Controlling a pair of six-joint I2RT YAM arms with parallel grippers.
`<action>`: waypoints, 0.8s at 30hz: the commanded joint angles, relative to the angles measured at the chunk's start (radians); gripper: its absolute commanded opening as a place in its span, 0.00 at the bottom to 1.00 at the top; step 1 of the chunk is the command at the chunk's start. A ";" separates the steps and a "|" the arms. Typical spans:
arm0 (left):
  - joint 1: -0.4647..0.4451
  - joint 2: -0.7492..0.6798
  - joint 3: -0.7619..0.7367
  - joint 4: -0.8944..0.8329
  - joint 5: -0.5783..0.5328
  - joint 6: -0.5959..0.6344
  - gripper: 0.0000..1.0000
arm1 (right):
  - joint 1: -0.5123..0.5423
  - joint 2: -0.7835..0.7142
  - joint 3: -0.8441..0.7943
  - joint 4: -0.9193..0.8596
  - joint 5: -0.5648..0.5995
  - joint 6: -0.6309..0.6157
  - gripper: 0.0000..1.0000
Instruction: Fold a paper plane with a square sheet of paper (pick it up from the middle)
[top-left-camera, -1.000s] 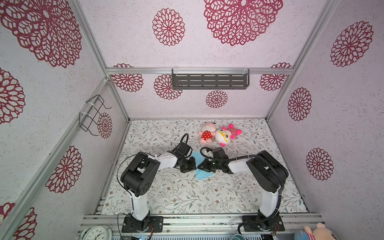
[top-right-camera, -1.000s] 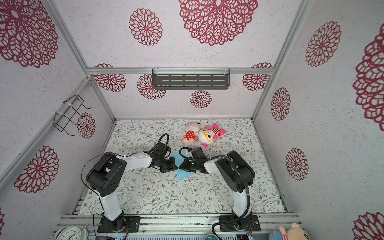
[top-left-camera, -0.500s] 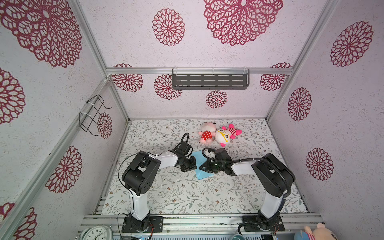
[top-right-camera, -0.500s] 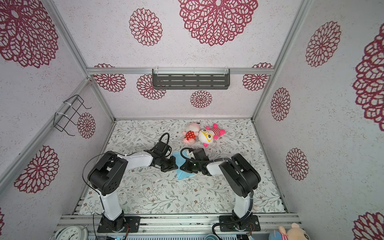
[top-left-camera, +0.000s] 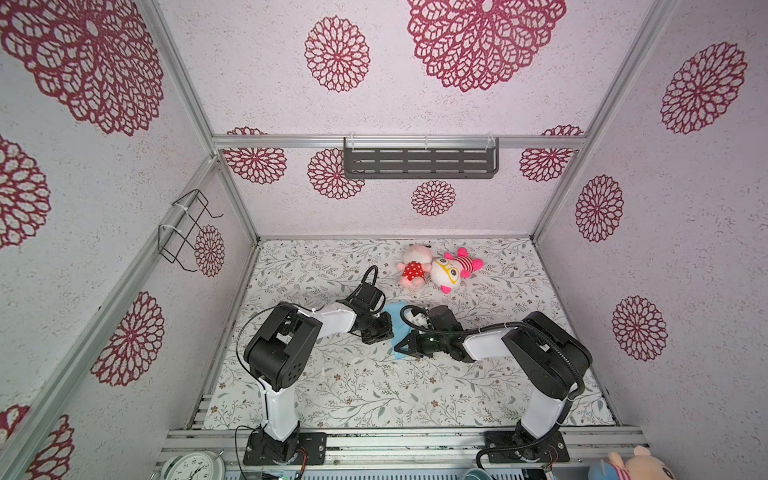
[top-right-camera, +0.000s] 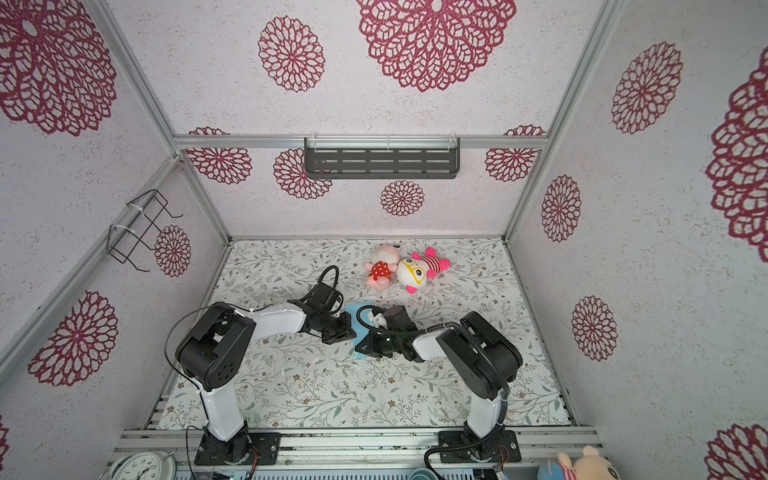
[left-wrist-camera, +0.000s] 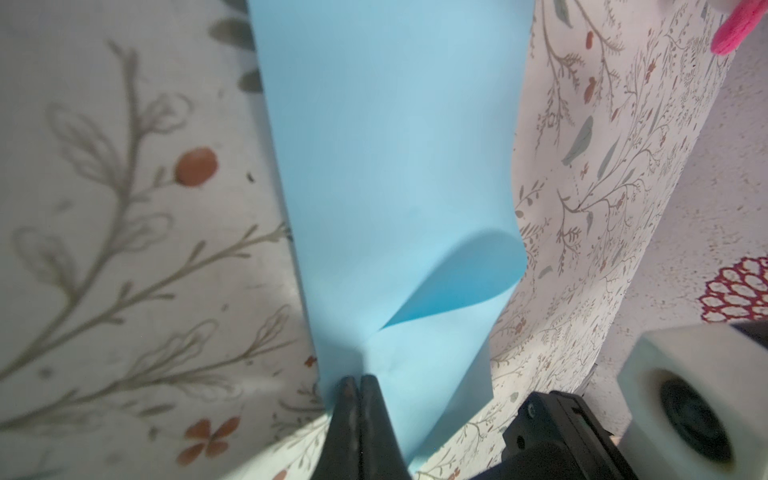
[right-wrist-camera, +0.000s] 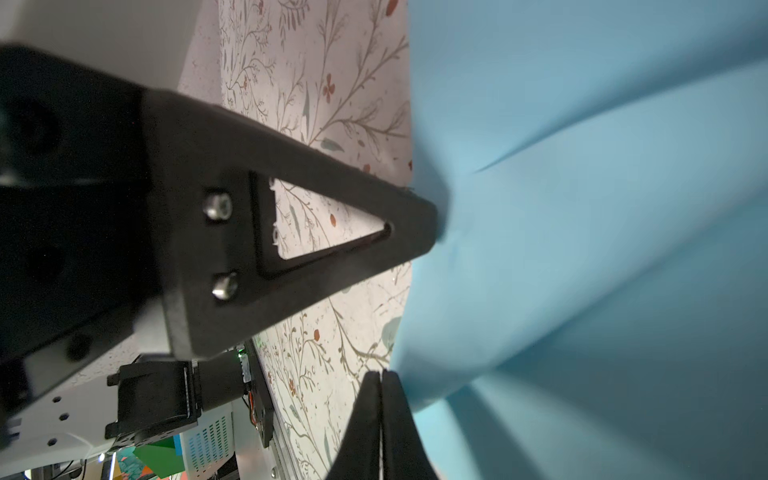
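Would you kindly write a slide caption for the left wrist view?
The left gripper shut on an edge of the light-blue paper, curling above the floral tabletop.

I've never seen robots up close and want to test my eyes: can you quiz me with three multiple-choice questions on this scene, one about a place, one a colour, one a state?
1. Where are the plush toys? A on the table, behind the paper; B on the shelf; C in the wire rack.
2. What colour is the paper? A pink; B white; C light blue.
3. The left fingers are: A wide open; B shut on the paper; C out of view.
1A, both top views show them there; 2C, clear in the wrist views; 3B, the left wrist view shows them pinching its edge.
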 joint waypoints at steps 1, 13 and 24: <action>-0.010 0.051 -0.020 -0.068 -0.060 0.006 0.00 | 0.005 0.002 -0.015 0.022 -0.022 0.002 0.08; -0.010 0.054 -0.017 -0.069 -0.064 0.006 0.00 | 0.010 0.020 0.010 -0.057 -0.013 -0.050 0.08; -0.009 0.053 -0.015 -0.070 -0.066 0.006 0.00 | 0.011 -0.011 0.024 -0.121 0.015 -0.101 0.08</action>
